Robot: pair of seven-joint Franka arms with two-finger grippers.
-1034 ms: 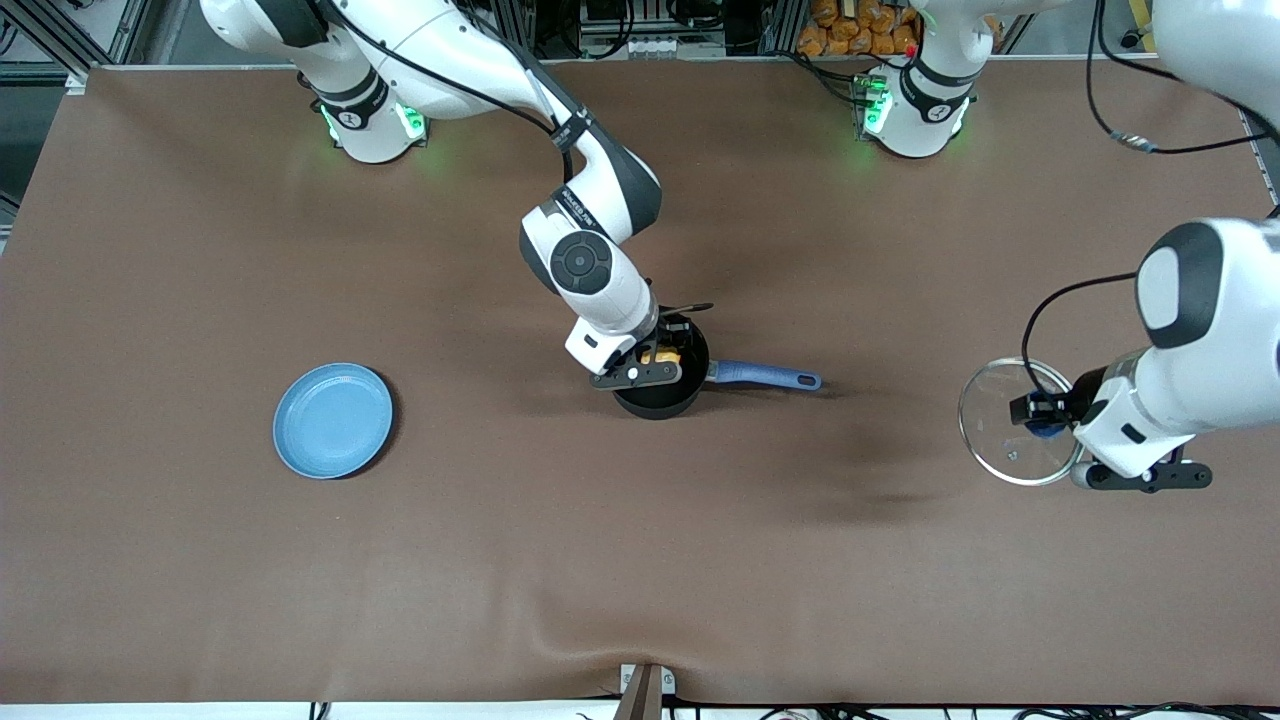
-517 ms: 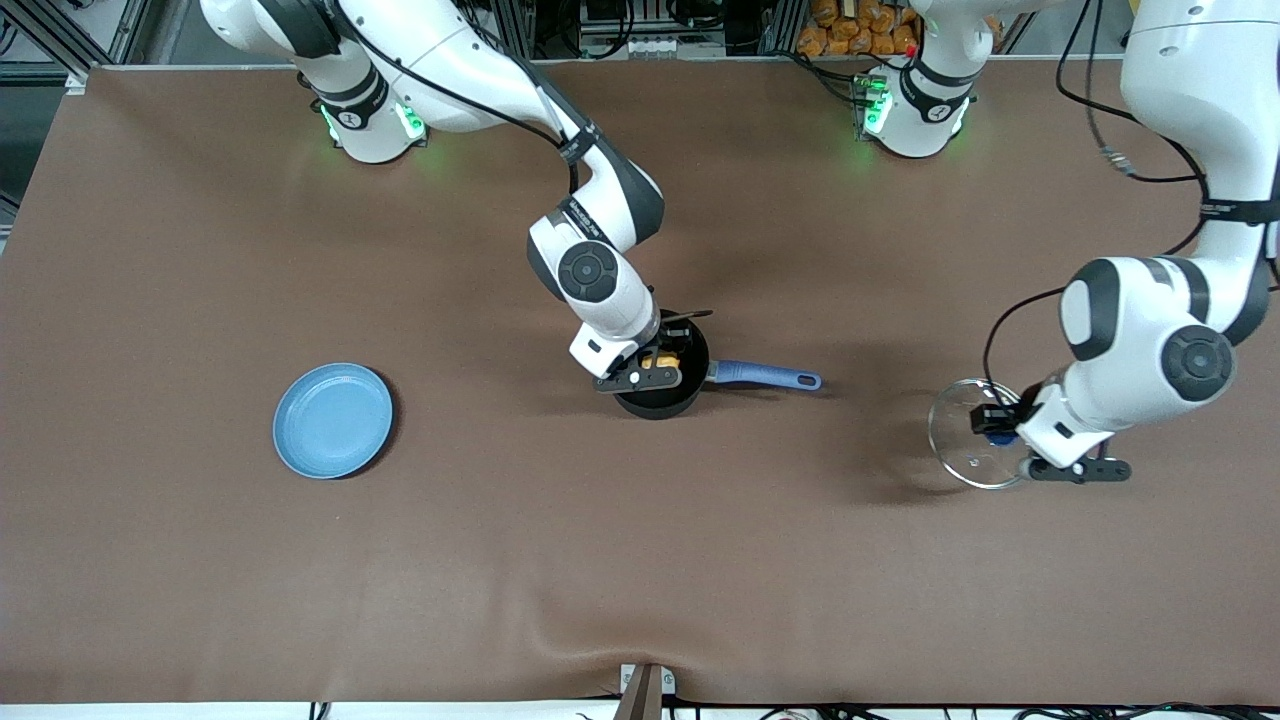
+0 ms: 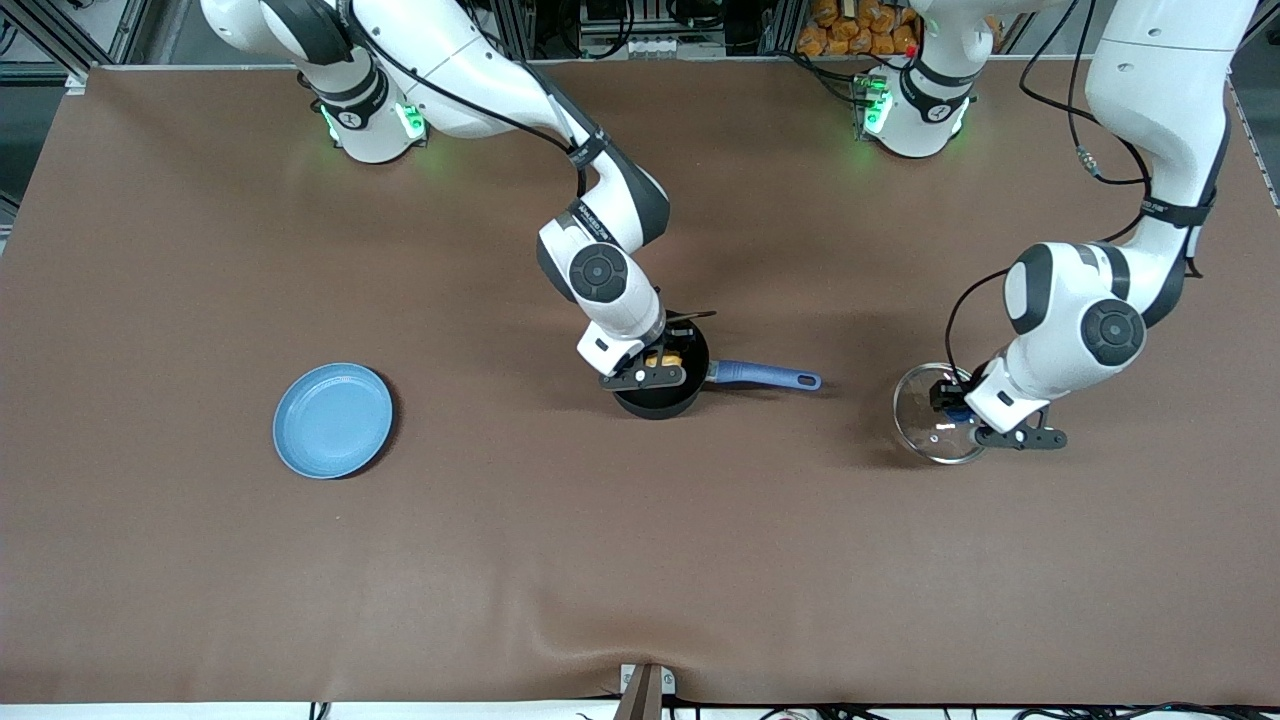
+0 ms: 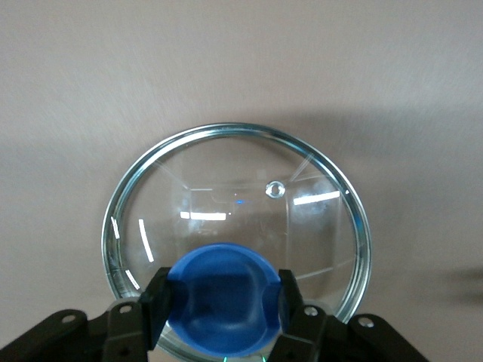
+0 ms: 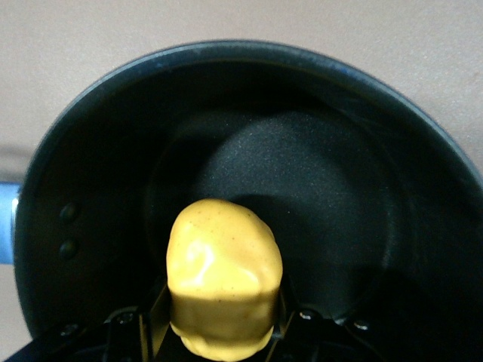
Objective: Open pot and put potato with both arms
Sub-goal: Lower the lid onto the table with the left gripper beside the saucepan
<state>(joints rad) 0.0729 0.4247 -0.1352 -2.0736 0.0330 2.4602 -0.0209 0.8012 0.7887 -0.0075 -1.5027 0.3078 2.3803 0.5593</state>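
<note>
The black pot with its blue handle stands mid-table, uncovered. My right gripper is inside the pot's mouth, shut on the yellow potato. In the right wrist view the potato hangs between the fingers above the pot's black bottom. My left gripper is shut on the blue knob of the glass lid, low over the table toward the left arm's end. In the left wrist view the lid's metal rim shows against the brown table.
A flat light-blue plate lies toward the right arm's end of the table. The brown table cover has a ridge near its front edge.
My left arm has carried the lid lower and toward the pot's side of the table. My right gripper has stayed in the pot with the potato, shifting slightly.
</note>
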